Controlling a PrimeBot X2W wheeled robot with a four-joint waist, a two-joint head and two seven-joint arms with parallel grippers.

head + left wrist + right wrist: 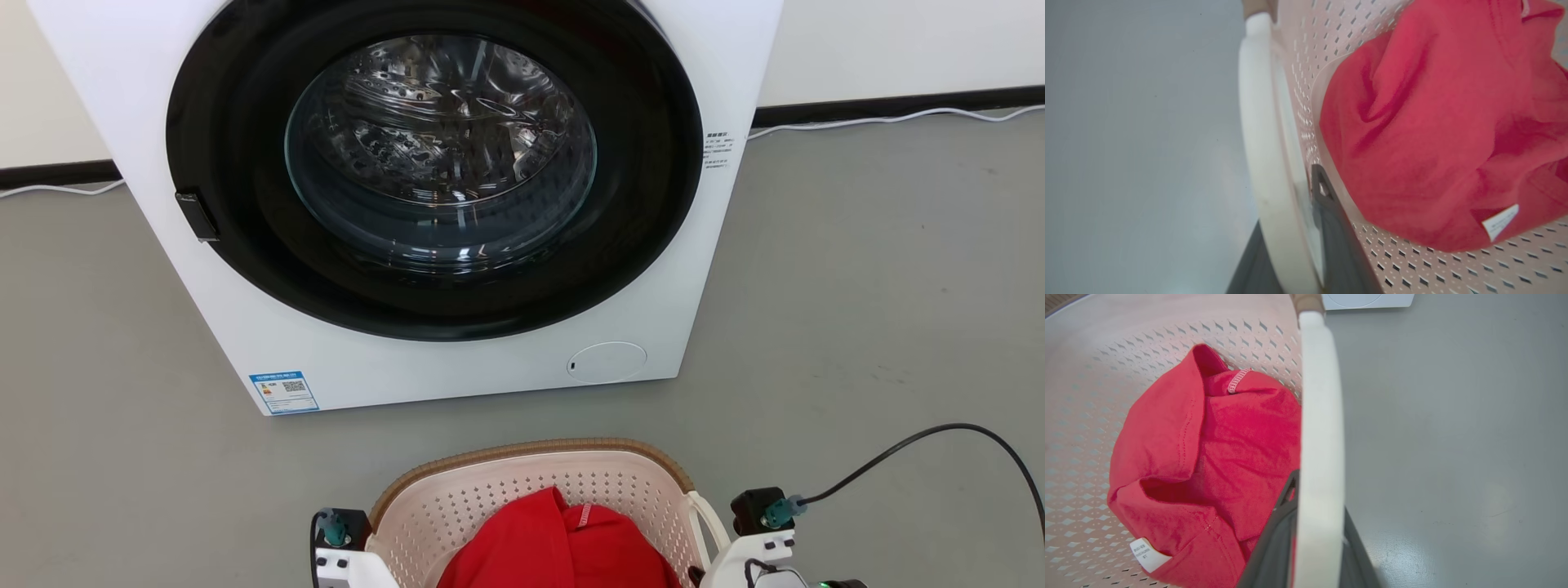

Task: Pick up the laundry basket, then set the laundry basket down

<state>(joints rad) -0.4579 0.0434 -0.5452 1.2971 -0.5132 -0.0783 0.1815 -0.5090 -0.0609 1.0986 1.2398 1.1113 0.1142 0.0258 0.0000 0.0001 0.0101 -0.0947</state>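
My left fingers [1331, 232] clench the left handle [1261, 143] and my right fingers [1274, 551] the right handle [1318, 437] of the laundry basket [457, 506], just in front of the washing machine [457, 376], so that, I think, I can carry it level with the red garment [563, 547] inside.

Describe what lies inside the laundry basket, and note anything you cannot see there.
Inside the laundry basket lies a crumpled red garment with a white label. Perforated wall and floor show around it. The floor beneath the garment is covered, so anything under it is hidden.
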